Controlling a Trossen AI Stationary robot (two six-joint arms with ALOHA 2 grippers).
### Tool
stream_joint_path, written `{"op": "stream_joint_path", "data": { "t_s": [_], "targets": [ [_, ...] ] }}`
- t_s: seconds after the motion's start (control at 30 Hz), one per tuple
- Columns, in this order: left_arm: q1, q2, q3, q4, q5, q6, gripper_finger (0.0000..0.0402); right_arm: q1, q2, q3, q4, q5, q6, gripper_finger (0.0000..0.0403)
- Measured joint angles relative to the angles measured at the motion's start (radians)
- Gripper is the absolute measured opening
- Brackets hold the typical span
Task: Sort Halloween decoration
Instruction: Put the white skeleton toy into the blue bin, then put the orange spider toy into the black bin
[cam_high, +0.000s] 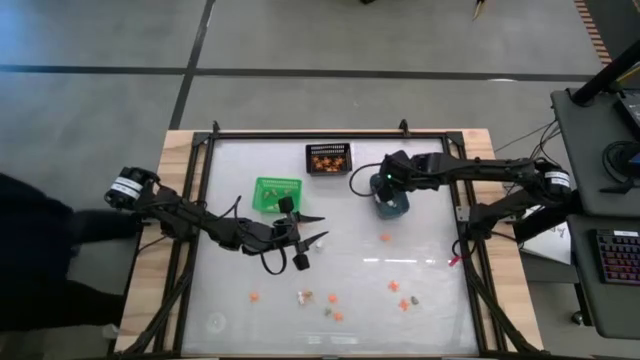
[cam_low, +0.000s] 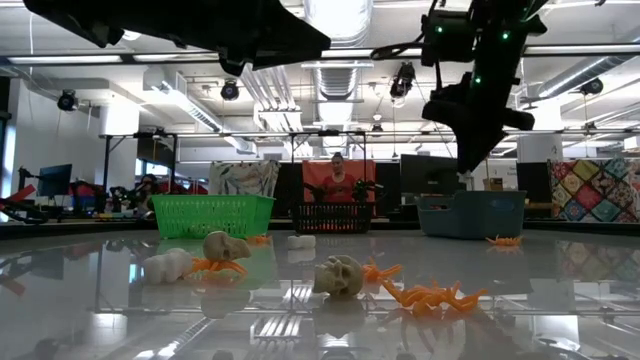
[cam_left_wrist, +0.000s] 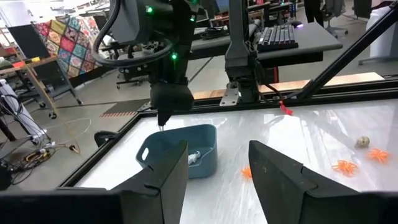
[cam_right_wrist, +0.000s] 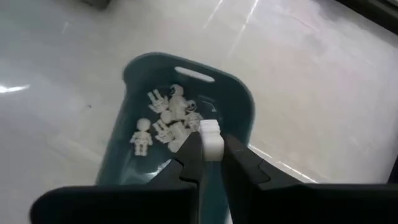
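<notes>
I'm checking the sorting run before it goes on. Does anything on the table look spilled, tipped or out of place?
Nothing stands out. The green bin, black bin and blue-grey bin sit upright; loose trinkets lie unsorted near the front. The right gripper holds a white trinket over the blue-grey bin.

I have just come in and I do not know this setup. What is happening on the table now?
The robot is sorting small Halloween trinkets into bins. The right gripper hangs over the blue-grey bin, pinching a white trinket above other white figures inside. The left gripper is open and empty, beside the green bin. Orange trinkets and skulls lie unsorted on the table.
</notes>
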Motion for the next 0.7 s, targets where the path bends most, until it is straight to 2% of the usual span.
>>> {"op": "stream_joint_path", "data": {
  "t_s": [0.4,0.6,0.7],
  "targets": [
    [0.000,0.000,0.000,-0.027,0.001,-0.022,0.0152,-0.007,0.000,-0.011,0.011,-0.001,-0.015,0.0140],
    [0.000,0.000,0.000,-0.040,0.001,-0.030,0.0152,-0.005,0.000,-0.001,0.011,-0.002,-0.015,0.0161],
    [0.000,0.000,0.000,-0.071,0.002,-0.048,0.0152,-0.002,0.000,0.015,0.011,-0.056,-0.023,0.0159]
  ]
}}
